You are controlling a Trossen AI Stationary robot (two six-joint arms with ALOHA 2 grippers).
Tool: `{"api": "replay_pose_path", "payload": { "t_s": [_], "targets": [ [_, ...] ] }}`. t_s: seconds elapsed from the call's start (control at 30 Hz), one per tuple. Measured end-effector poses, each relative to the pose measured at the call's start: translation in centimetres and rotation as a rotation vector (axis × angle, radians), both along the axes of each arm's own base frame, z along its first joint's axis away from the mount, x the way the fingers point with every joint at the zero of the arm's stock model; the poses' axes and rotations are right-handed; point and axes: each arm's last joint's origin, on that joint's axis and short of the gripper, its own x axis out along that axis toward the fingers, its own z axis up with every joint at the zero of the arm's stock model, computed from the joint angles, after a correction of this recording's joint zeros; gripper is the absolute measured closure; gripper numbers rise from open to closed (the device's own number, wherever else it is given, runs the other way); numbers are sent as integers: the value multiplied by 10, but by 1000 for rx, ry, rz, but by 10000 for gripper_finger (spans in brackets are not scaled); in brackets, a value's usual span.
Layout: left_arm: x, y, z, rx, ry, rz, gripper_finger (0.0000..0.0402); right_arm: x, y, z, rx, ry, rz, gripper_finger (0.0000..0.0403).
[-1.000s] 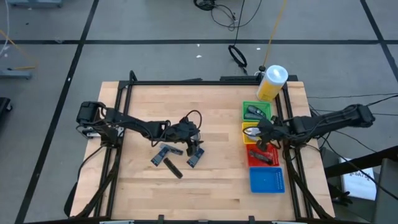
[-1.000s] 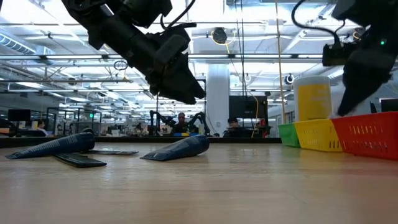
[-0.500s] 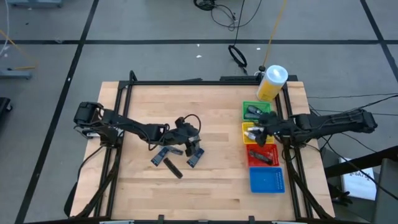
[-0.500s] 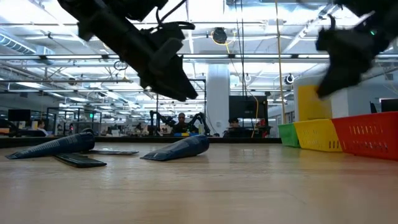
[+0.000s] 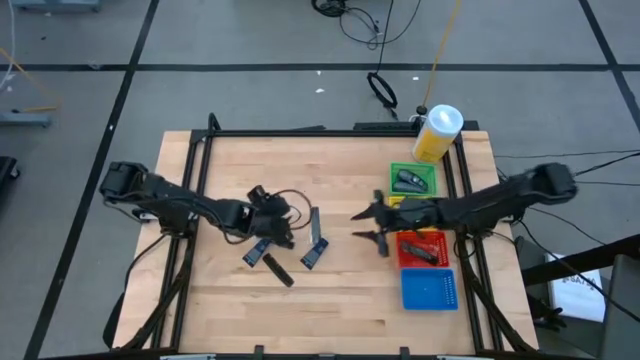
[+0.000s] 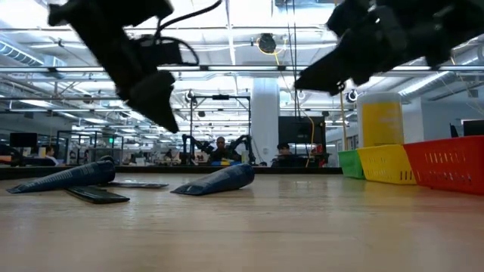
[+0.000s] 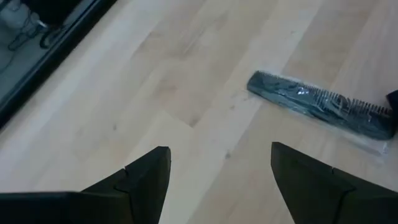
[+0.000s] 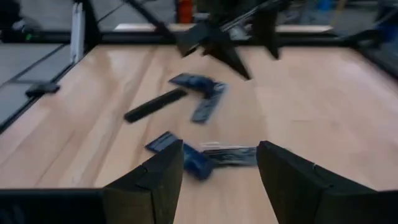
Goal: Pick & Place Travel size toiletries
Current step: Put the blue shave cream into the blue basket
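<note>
Several travel size toiletries lie flat on the wooden table left of centre: a dark packet [image 5: 258, 250], a black oblong piece [image 5: 278, 270], a dark blue packet [image 5: 314, 255] and a packed comb [image 5: 316, 222] [image 7: 317, 106]. The right wrist view shows them ahead [image 8: 208, 106]. More dark pieces lie in the green tray [image 5: 413, 180] and the red tray [image 5: 425, 250]. My left gripper [image 5: 280, 228] [image 7: 217, 177] hangs open above the table, just left of the comb. My right gripper [image 5: 366, 226] [image 8: 217, 174] hangs open mid-table, left of the trays, with nothing between its fingers.
A row of green, yellow [image 5: 398, 205], red and blue [image 5: 430, 290] trays runs along the table's right side. A big yellow bottle with a white cap [image 5: 437, 133] stands at the far right corner. Bare wood lies near the front edge and far left.
My right gripper has gone from above the yellow and red trays toward the table's left, out over the middle of the table. My left gripper has drawn back toward the table's left edge, uncovering the comb. The pieces on the table have stayed where they were.
</note>
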Motion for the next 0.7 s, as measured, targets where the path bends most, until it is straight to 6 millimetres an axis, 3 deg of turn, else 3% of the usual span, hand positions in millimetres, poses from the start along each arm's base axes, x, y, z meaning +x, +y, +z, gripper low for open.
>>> {"api": "replay_pose_path", "payload": {
  "t_s": [0.33, 0.53, 0.7],
  "targets": [
    [-39, 5, -66, -126, -322, 74, 128, 92, 1, -18, -1, 174, 172, 136],
    [-57, 14, -79, -145, -435, 100, 128, 138, 2, -33, -142, 288, 250, 113],
    [-59, 15, -80, -127, -451, 120, 128, 156, 6, -45, -182, 313, 403, 111]
  ]
}}
